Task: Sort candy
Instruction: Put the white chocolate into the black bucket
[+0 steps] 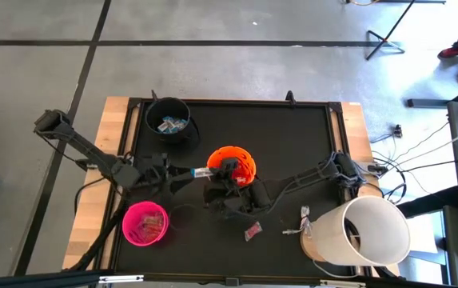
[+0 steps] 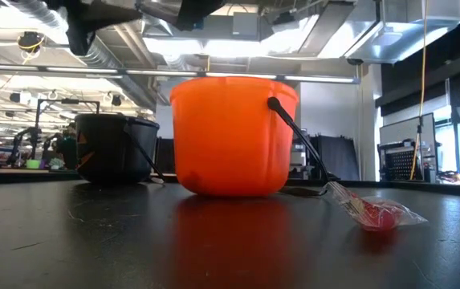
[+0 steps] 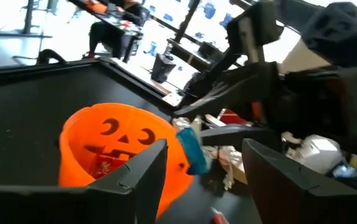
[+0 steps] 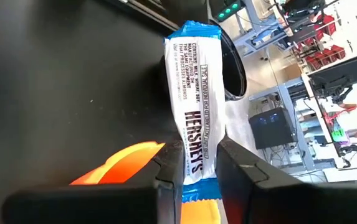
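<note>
A blue-and-white candy bar hangs in the air beside the orange bucket. My right gripper is shut on it. My left gripper comes in level from the table's left. It is open, with its fingers on either side of the bar's free blue end; no touch shows. A red candy lies flat on the black mat near the front. The black bucket holds blue-and-white candy, and the pink bucket holds red candy. My right gripper pinches the candy bar between its two fingers, close to one blue end. The fingers come from the table's right, slanting down, and lie along the bar. The bar sticks out past the fingertips toward my left gripper, lifted clear of the table.
A large white bucket stands upright at the table's front right corner. A small scrap of wrapper lies beside it. The mat has a raised dark frame. Cables run off the table's right edge.
</note>
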`<state>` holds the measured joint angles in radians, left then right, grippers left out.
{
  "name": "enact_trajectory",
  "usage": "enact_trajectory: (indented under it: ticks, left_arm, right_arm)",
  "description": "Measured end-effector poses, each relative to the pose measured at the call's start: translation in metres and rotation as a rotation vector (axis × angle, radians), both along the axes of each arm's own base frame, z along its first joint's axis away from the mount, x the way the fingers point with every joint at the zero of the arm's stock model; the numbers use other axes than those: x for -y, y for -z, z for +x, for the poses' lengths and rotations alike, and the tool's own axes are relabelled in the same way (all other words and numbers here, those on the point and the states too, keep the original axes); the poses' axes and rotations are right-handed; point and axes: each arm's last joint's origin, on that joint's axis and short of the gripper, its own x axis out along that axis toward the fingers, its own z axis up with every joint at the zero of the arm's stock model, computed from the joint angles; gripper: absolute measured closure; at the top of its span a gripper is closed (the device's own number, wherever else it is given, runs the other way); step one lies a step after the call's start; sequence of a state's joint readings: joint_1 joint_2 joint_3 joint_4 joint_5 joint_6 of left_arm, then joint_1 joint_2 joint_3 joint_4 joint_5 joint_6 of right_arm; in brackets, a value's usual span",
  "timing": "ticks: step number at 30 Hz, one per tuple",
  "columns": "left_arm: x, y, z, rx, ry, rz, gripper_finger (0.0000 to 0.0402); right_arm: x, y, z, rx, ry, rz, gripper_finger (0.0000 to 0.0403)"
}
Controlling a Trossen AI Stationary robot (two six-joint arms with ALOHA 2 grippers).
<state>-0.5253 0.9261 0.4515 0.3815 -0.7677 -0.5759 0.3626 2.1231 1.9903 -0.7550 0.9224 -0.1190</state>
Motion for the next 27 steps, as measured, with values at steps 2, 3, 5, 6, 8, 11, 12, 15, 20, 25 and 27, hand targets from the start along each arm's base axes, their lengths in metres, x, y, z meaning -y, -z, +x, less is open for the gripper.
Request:
enact_trajectory:
  ticks: [2, 3, 5, 6, 8, 11, 12, 15, 20, 25, 27]
  left_arm:
    - [-0.003, 0.002, 0.003, -0.001, -0.025, -0.022, 0.0202]
    - [-0.005, 0.003, 0.005, -0.003, -0.031, -0.031, 0.0202]
    - [-0.008, 0.003, 0.007, -0.003, -0.039, -0.039, 0.0202]
    - [-0.009, 0.003, 0.008, 0.003, -0.040, -0.043, 0.0202]
    - [-0.010, 0.003, 0.009, 0.011, -0.045, -0.048, 0.0202]
    - [-0.011, 0.003, 0.011, 0.013, -0.052, -0.050, 0.0202]
    - [-0.011, 0.004, 0.012, 0.013, -0.052, -0.052, 0.0204]
    - [-0.011, 0.005, 0.013, 0.005, -0.053, -0.048, 0.0206]
    - [-0.011, 0.005, 0.013, 0.004, -0.057, -0.044, 0.0216]
    - [-0.011, 0.005, 0.013, -0.005, -0.058, -0.010, 0.0264]
    - [-0.011, 0.005, 0.013, -0.010, -0.071, 0.009, 0.0290]
  right_arm:
    - [0.002, -0.001, 0.002, 0.000, -0.009, -0.001, 0.0331]
    - [0.002, -0.001, 0.002, 0.001, -0.014, 0.001, 0.0331]
    - [0.002, -0.001, 0.003, 0.006, -0.021, 0.007, 0.0331]
    - [0.001, -0.002, 0.003, 0.005, -0.028, 0.004, 0.0331]
    - [0.001, -0.003, 0.004, 0.011, -0.039, -0.002, 0.0331]
    - [0.000, -0.004, 0.006, 0.023, -0.047, -0.004, 0.0331]
    - [0.000, -0.004, 0.006, 0.028, -0.047, -0.004, 0.0331]
    - [-0.001, -0.006, 0.008, 0.041, -0.056, -0.007, 0.0331]
    - [-0.001, -0.007, 0.009, 0.058, -0.057, -0.003, 0.0331]
    - [-0.001, -0.008, 0.009, 0.055, -0.063, -0.011, 0.0331]
    - [-0.001, -0.008, 0.009, 0.054, -0.068, -0.017, 0.0331]
